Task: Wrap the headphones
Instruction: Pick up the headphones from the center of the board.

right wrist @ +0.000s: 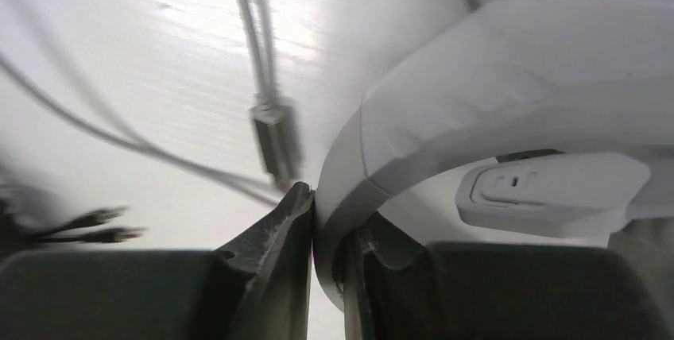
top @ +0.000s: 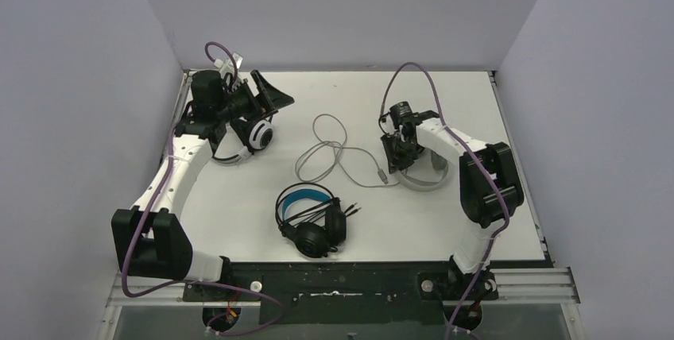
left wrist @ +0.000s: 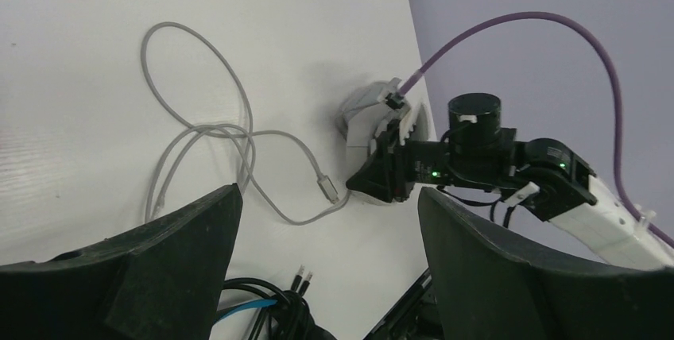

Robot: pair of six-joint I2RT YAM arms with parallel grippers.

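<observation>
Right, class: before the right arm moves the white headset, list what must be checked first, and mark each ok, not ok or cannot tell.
1. The right fingers closed on the white headset, at its headband: ok.
2. The left fingers open, holding nothing: ok.
3. The pale cable wrapped: not ok, it lies in loose loops.
4. The plug free of the right fingers: ok.
5. Grip firm enough to lift: cannot tell.
</observation>
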